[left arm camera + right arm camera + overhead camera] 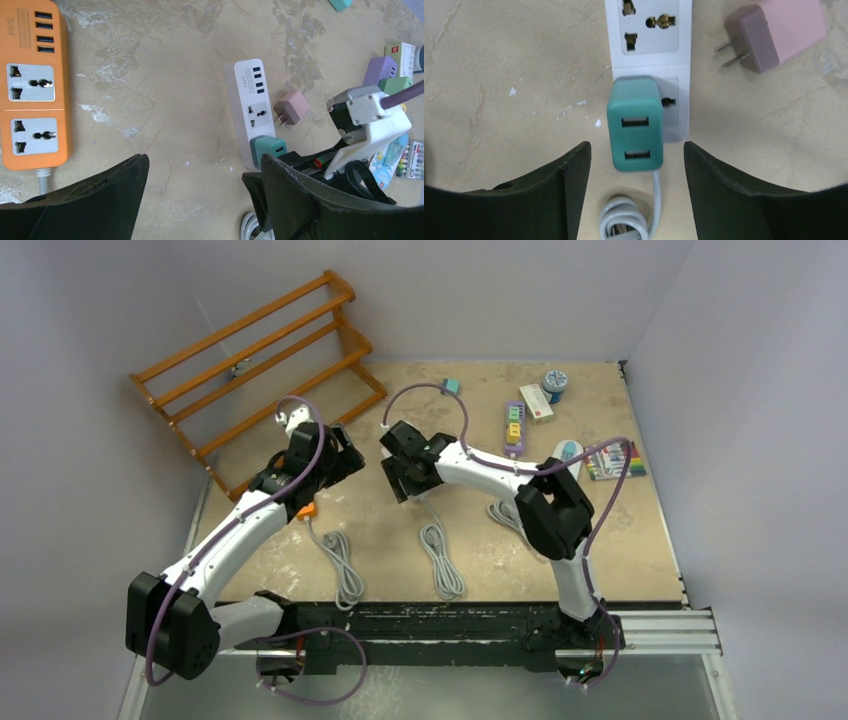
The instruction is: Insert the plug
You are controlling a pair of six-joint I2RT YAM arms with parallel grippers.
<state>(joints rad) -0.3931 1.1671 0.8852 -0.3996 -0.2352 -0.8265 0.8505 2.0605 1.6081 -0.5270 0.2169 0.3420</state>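
A teal two-port plug (634, 125) sits in the lower socket of the white power strip (649, 50). The upper socket is empty. My right gripper (636, 165) is open, its fingers (559, 190) on either side of the plug without touching it. A pink plug (774, 35) lies loose right of the strip. In the left wrist view the same strip (248, 107), teal plug (267, 150) and pink plug (290, 107) show. My left gripper (200, 190) is open and empty over bare table. In the top view the left gripper (335, 455) and right gripper (400, 475) hover near each other.
An orange power strip (32, 90) lies left of the left gripper. Coiled grey cables (440, 560) trail toward me. A wooden rack (260, 370) stands at the back left. A purple strip (514, 427), small boxes (537, 402) and a marker pack (615, 460) lie at the back right.
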